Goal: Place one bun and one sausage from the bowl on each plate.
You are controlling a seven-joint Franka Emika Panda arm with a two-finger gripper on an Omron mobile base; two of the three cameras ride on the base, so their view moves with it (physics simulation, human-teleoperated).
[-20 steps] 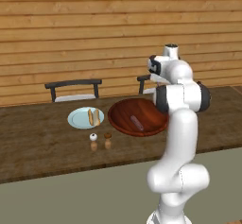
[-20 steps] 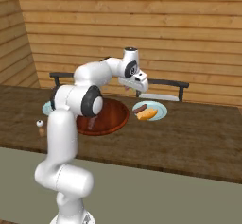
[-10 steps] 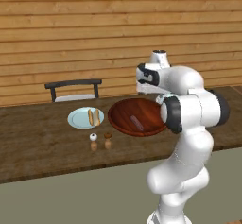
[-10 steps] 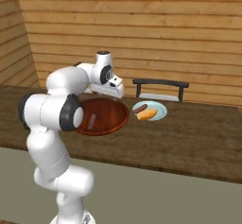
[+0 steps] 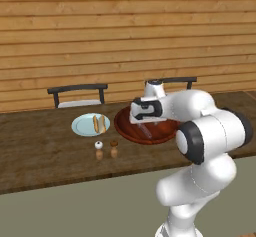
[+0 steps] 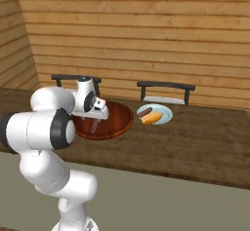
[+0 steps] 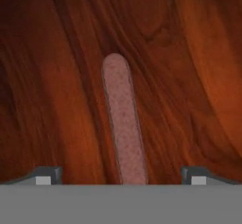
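- Left base view: claw (image 5: 146, 129) hanging over the brown bowl (image 5: 127, 130) on the bench (image 5: 40, 151); left plate (image 5: 82, 126) holding a bun (image 5: 101, 123); salt and pepper shakers (image 5: 106, 150) in front.
- Right base view: right plate (image 6: 164, 114) beside the bowl (image 6: 119, 123), holding a bun (image 6: 154, 117) and sausage (image 6: 144, 112).
- Hand view: one sausage (image 7: 124, 119) lying in the bowl (image 7: 198, 62); fingertips (image 7: 43, 176) spread wide on either side, gripping nothing.
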